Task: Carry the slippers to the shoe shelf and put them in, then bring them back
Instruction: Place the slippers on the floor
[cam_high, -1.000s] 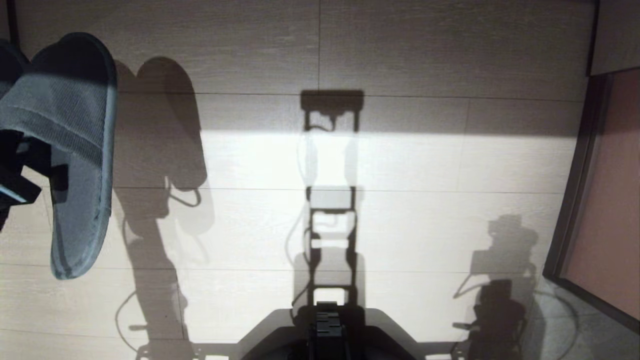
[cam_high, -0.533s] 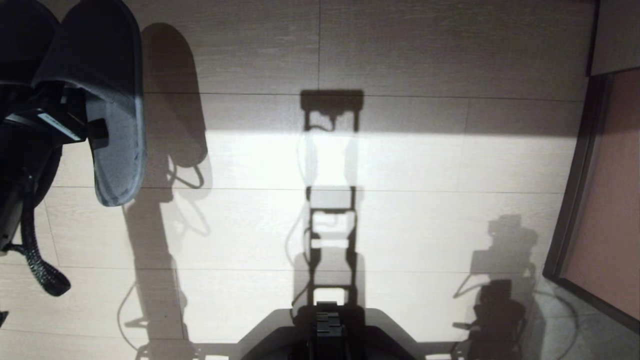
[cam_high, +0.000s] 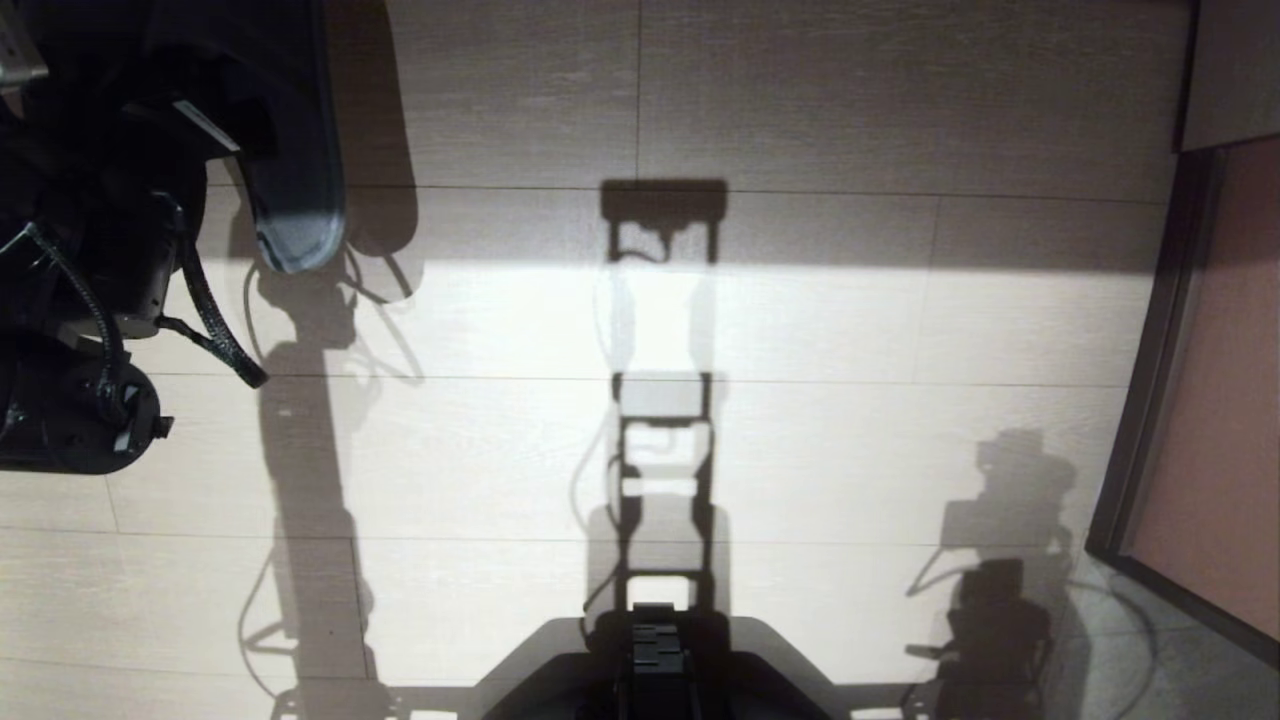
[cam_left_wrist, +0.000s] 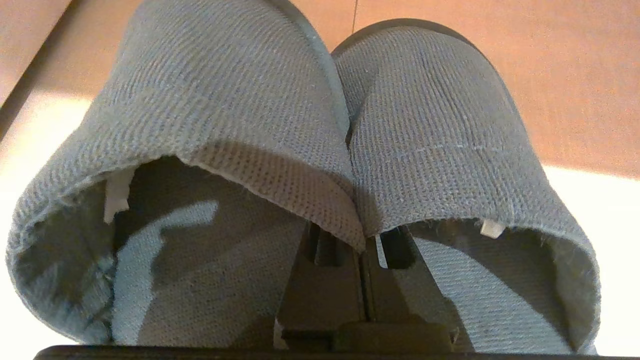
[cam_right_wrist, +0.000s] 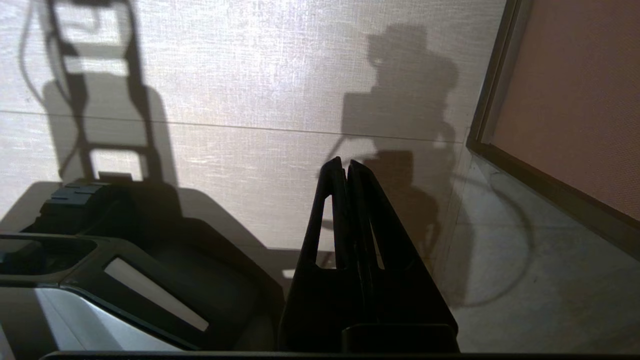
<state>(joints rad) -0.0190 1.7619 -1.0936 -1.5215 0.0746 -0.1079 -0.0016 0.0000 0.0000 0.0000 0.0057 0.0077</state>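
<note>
The two dark grey fabric slippers (cam_left_wrist: 215, 110) hang side by side above the floor, toes pointing away from the wrist camera. My left gripper (cam_left_wrist: 359, 245) is shut on their inner edges, one finger inside each slipper, with the fingertips hidden under the fabric. In the head view the left arm fills the far left top corner, and only one slipper heel (cam_high: 300, 195) sticks out below it. My right gripper (cam_right_wrist: 345, 167) is shut on nothing, low beside the base and over the floor. The shoe shelf is out of view.
Pale wood-grain floor (cam_high: 800, 330) stretches ahead, crossed by a bright band of light and the robot's shadows. A dark-framed reddish panel (cam_high: 1210, 400) runs along the right side. My base (cam_high: 655, 660) sits at the near edge.
The left arm has swung the slippers down and away toward the far left corner of the head view. More of the arm and its cables now shows. The right arm has not moved.
</note>
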